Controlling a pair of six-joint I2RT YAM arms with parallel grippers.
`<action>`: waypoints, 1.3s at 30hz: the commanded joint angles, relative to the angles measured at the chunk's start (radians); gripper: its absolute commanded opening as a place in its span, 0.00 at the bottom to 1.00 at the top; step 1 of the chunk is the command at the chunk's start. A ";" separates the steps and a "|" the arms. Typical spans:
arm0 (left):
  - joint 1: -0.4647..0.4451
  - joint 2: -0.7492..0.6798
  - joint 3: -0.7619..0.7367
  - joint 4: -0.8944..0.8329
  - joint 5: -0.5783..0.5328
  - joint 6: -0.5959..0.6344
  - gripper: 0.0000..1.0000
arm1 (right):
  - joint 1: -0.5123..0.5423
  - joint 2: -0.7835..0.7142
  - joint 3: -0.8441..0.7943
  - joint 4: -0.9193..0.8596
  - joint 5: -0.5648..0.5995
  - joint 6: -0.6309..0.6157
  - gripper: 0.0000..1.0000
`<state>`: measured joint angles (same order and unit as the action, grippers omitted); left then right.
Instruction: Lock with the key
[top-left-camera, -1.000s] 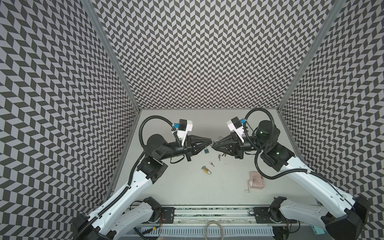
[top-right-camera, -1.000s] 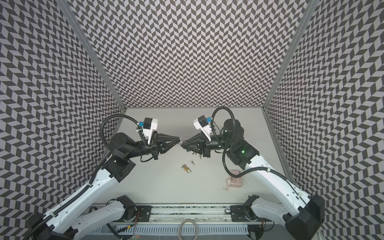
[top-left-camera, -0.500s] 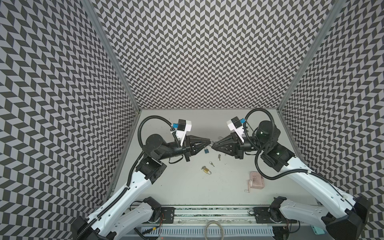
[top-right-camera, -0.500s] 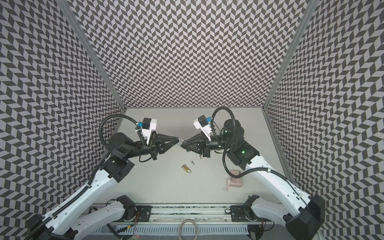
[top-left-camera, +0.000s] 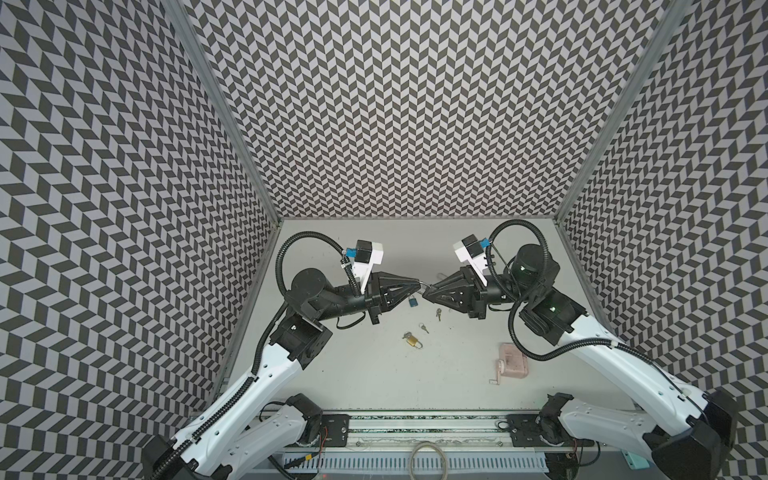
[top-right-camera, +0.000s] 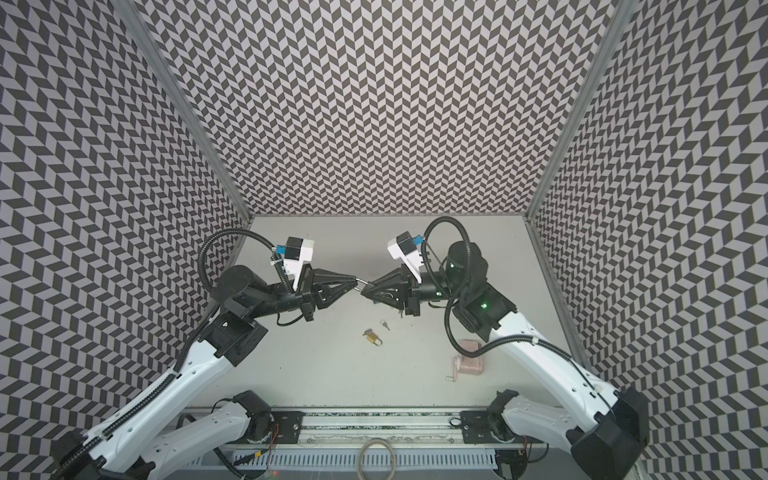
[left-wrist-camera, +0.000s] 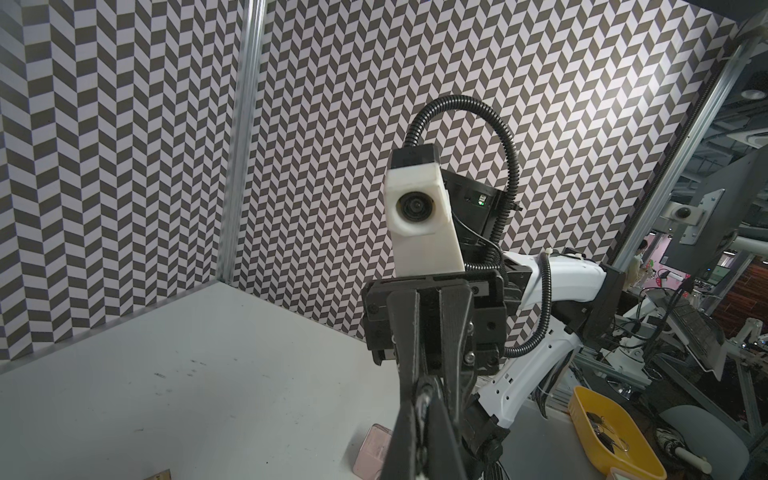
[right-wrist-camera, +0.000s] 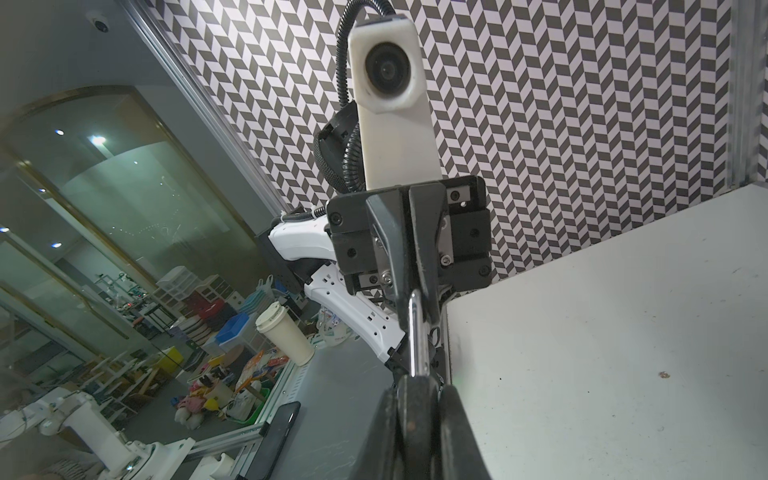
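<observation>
Clamping one silver shackle (right-wrist-camera: 417, 332) (seemingly a padlock's (top-left-camera: 412, 301)), left fingers (top-left-camera: 395, 280) and right fingers (top-left-camera: 444, 286) are both closed; keys (top-left-camera: 424, 328) lie on the bench (top-left-camera: 374, 374), locking not yet done.

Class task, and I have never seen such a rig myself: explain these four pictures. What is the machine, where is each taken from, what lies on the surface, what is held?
Two robot arms stand at a table, each ending in a two-fingered gripper. Two pictures look down from overhead; two come from cameras on the wrists, each facing the opposite arm. On the table lie a brass padlock, loose keys, a blue padlock and a pink object. The left gripper and right gripper, both shut, hold a silver metal piece between them, perhaps a padlock's shackle.
</observation>
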<state>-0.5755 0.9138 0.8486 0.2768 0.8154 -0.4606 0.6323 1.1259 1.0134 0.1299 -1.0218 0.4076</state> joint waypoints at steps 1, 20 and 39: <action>0.006 -0.010 -0.016 -0.006 0.027 0.013 0.00 | -0.003 -0.044 0.010 0.167 -0.024 0.044 0.00; 0.023 -0.027 -0.029 0.022 0.043 0.008 0.00 | -0.001 -0.052 0.044 0.205 -0.002 0.075 0.00; -0.133 0.027 -0.108 0.207 -0.009 -0.097 0.00 | 0.050 -0.058 0.079 0.269 0.212 0.003 0.00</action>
<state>-0.7090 0.9253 0.7807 0.6285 0.6636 -0.5442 0.6739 1.1217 1.1004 0.2474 -0.9680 0.4107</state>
